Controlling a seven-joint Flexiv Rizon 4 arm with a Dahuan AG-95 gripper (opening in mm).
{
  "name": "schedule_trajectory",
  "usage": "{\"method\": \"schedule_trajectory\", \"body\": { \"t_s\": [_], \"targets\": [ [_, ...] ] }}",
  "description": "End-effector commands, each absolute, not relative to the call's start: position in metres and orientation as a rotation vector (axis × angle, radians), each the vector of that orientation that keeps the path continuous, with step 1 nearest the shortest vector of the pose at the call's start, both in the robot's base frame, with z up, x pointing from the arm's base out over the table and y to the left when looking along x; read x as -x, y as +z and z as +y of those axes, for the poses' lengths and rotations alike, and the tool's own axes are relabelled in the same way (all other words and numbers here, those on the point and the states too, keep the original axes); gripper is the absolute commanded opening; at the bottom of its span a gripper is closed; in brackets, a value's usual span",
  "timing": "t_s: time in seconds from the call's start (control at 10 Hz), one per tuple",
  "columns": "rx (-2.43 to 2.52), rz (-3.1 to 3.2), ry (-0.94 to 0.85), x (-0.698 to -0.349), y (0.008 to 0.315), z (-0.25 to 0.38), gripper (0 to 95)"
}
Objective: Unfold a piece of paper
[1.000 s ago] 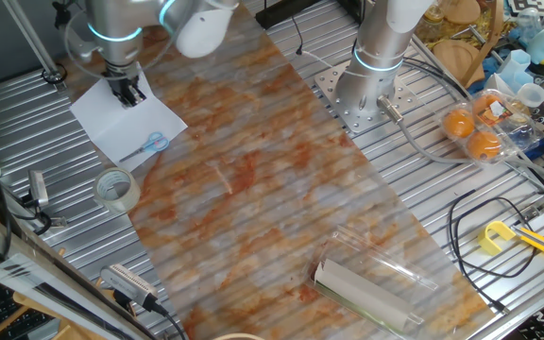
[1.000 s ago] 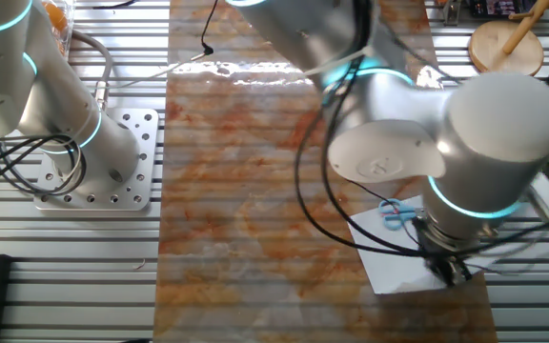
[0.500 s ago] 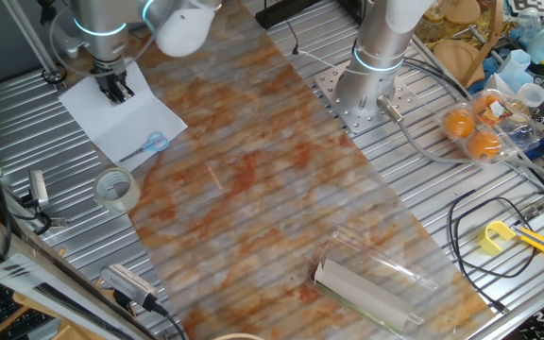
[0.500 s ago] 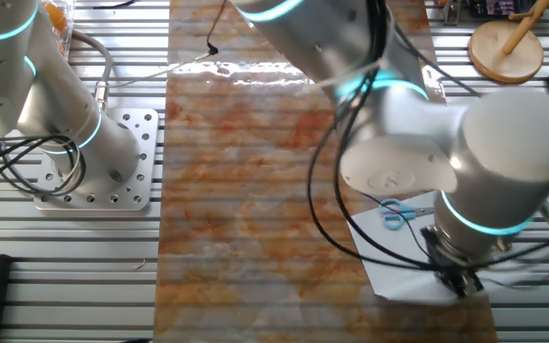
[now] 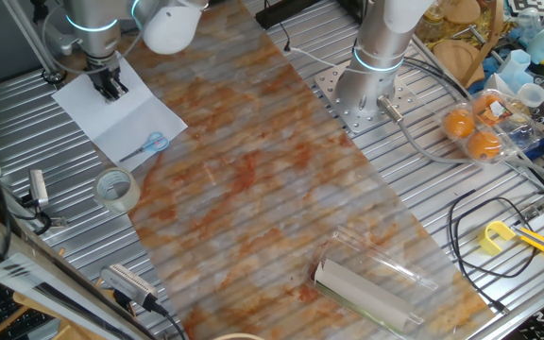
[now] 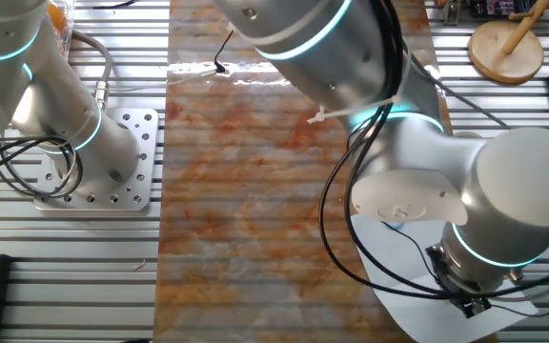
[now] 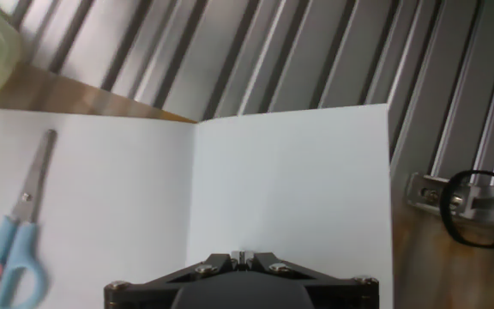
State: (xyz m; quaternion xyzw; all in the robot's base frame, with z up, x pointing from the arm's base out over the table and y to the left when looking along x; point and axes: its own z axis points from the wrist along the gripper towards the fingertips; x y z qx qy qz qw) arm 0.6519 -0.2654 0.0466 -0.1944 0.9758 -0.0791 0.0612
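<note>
Arm (image 6: pixel 389 143): bulky rounded silver-grey segments, joints marked by glowing cyan rings. Black cables loop along the outside of the casing; one white cable tie. Gripper (image 5: pixel 111 88): small and black below the last cyan ring; in the hand view a black angular body carries silver screws either side of the jaws

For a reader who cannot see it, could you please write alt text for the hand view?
A white piece of paper with one vertical crease lies open below the gripper, blue-handled scissors resting on its left part, ridged metal table beyond.
</note>
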Motion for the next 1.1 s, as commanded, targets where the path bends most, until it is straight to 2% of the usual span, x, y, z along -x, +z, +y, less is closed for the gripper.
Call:
{"method": "schedule_trajectory", "body": {
  "t_s": [0.1, 1.1],
  "targets": [
    [0.603, 2.948, -0.243, -0.653, 0.042, -0.270, 0.0],
    [0.681, 2.967, -0.246, -0.658, 0.018, -0.285, 0.0]
  ]
}}
